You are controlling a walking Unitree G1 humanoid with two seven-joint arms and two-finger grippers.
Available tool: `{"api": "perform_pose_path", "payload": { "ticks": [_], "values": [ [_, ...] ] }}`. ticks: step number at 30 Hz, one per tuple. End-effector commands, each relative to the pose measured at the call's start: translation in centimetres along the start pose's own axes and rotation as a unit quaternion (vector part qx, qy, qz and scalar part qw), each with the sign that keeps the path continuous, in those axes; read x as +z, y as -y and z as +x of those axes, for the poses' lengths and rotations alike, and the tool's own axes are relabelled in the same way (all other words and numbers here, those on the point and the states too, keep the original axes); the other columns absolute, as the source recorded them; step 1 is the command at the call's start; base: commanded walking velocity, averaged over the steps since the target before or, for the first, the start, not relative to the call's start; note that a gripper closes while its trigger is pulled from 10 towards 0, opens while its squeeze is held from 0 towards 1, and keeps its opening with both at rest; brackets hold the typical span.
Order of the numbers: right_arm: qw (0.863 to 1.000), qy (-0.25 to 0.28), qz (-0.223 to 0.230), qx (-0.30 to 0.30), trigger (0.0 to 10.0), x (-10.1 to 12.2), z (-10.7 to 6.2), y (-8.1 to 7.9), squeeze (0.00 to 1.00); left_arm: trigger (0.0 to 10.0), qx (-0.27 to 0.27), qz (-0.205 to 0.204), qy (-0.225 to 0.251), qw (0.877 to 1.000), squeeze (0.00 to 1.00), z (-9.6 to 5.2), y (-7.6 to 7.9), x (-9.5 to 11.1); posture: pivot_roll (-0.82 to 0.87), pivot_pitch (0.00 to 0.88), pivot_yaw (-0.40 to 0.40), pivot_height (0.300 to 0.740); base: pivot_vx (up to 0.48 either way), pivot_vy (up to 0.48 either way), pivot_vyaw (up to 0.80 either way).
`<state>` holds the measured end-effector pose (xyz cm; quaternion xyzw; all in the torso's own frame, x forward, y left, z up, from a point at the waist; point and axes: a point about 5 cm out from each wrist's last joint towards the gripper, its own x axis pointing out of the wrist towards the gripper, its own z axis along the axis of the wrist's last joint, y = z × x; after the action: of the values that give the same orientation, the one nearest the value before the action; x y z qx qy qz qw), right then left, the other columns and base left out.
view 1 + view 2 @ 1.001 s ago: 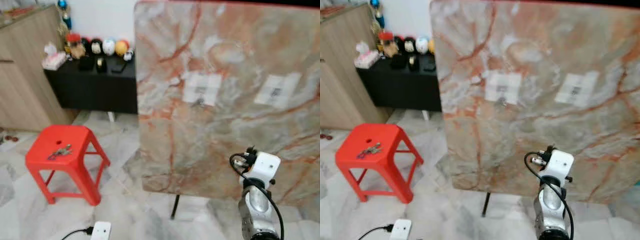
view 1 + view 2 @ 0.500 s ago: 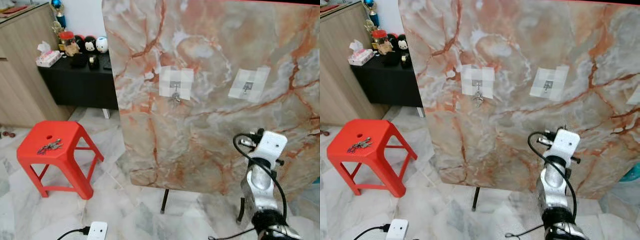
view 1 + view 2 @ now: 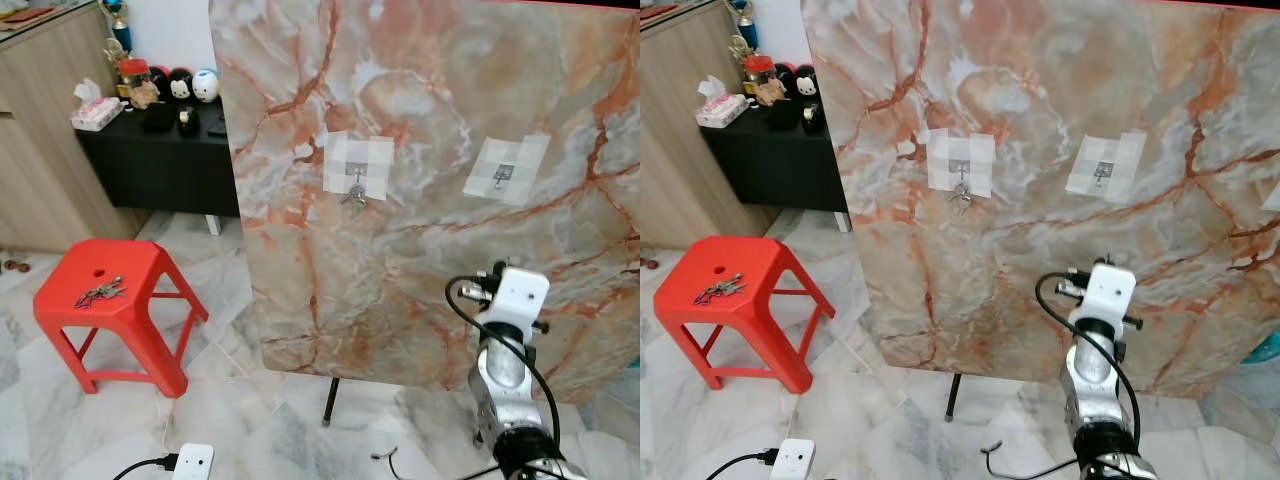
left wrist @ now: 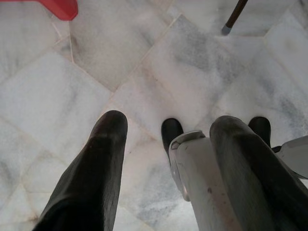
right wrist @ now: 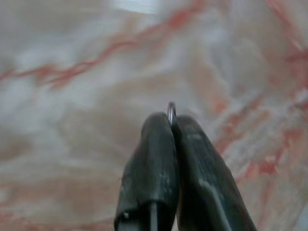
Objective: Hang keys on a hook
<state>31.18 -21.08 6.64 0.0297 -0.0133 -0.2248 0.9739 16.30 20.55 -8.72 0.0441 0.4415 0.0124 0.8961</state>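
right gripper (image 5: 171,126): fingers pressed together, pinching thin metal ring (image 5: 171,111), facing marble board (image 3: 420,120) | left gripper (image 4: 166,144): hangs over floor, fingers spread, holding nothing | keys (image 3: 100,293): on red stool (image 3: 60,310) top, near its front edge | hooks: 1 (image 3: 354,192) carries keys, 1 (image 3: 503,175) bare

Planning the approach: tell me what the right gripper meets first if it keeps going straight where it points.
Probably the marble board. The right gripper, fingers pinched on a key ring, points straight at its veined face with nothing between, though the gap is unclear.
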Motion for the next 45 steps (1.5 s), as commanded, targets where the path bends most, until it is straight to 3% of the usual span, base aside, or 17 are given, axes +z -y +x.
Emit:
{"api": "perform_pose_path", "payload": {
  "ticks": [1, 13, 45],
  "values": [
    [0.998, -0.027, 0.037, -0.039, 10.0, -0.7, -0.1, 1.2, 0.00, 10.0, 0.009, -0.009, -0.012, 1.000, 0.00, -0.1, -0.3, -0.6, 0.01, 0.000, -0.043, 0.740, 0.000, 0.000, 0.00],
    [0.998, -0.016, 0.052, -0.033, 10.0, 0.3, 0.7, 0.6, 0.00, 10.0, 0.008, -0.007, -0.009, 1.000, 0.00, -0.1, -0.2, -0.4, 0.01, 0.000, -0.046, 0.740, 0.000, 0.000, 0.00],
    [0.998, -0.019, 0.053, -0.025, 10.0, 0.1, 0.6, 0.4, 0.00, 10.0, 0.004, -0.007, -0.007, 1.000, 0.00, -0.1, 0.0, -0.4, 0.02, 0.000, -0.046, 0.740, 0.000, 0.048, 0.00]
  ]
}}
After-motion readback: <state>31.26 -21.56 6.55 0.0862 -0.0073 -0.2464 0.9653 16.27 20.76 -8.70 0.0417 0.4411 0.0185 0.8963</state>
